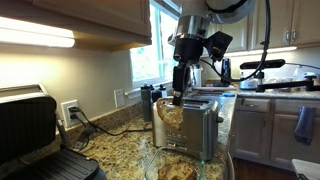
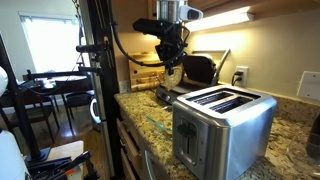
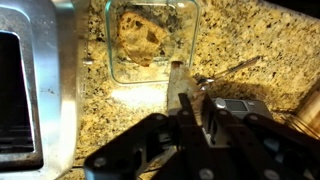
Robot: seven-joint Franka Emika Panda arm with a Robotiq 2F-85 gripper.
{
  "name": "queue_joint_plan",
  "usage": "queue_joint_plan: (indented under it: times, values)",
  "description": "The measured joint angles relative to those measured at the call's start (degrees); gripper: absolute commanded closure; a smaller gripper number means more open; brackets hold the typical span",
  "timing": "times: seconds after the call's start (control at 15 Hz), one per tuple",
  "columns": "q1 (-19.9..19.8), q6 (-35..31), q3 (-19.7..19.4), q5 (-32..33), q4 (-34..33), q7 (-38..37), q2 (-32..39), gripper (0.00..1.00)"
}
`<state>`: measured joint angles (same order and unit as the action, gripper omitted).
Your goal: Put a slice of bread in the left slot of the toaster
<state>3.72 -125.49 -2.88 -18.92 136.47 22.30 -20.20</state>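
Observation:
The steel toaster [image 1: 190, 128] stands on the granite counter. It shows in both exterior views [image 2: 222, 125] and along the left edge of the wrist view [image 3: 35, 90], with one dark slot [image 3: 12, 90] visible. My gripper [image 3: 186, 100] hangs beside the toaster, over the counter, above counter height [image 1: 178, 88] [image 2: 172, 66]. Its fingers are shut on a thin tan slice of bread [image 3: 178, 72], seen edge-on and hanging down between them. Another speckled slice [image 3: 140, 36] lies in a clear glass dish [image 3: 188, 45] beyond the gripper.
A black hinged grill press [image 1: 35, 135] stands open at one end of the counter, also seen behind the arm [image 2: 200, 68]. A window and wall sockets [image 1: 70, 112] are behind. The counter edge drops to cabinets [image 2: 135, 150].

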Motion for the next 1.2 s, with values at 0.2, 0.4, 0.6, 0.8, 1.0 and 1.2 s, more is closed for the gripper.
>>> queue_joint_plan:
  times: [0.2, 0.4, 0.6, 0.8, 1.0, 1.2]
  values:
    - [0.0, 0.0, -0.4, 0.0, 0.0, 0.0, -0.9, 0.94]
    - [-0.1, 0.0, -0.8, 0.1, 0.0, 0.0, -1.5, 0.94]
    - [-0.3, -0.2, -1.2, 0.2, 0.0, -0.1, -1.7, 0.94]
    - [-1.0, -1.0, -1.5, 0.2, 0.0, -0.1, -1.7, 0.94]
    - [-1.6, -2.4, -1.9, 0.3, 0.0, -0.2, -1.7, 0.94]
    - [-1.9, -3.0, -2.2, 0.4, 0.0, -0.9, -1.7, 0.94]
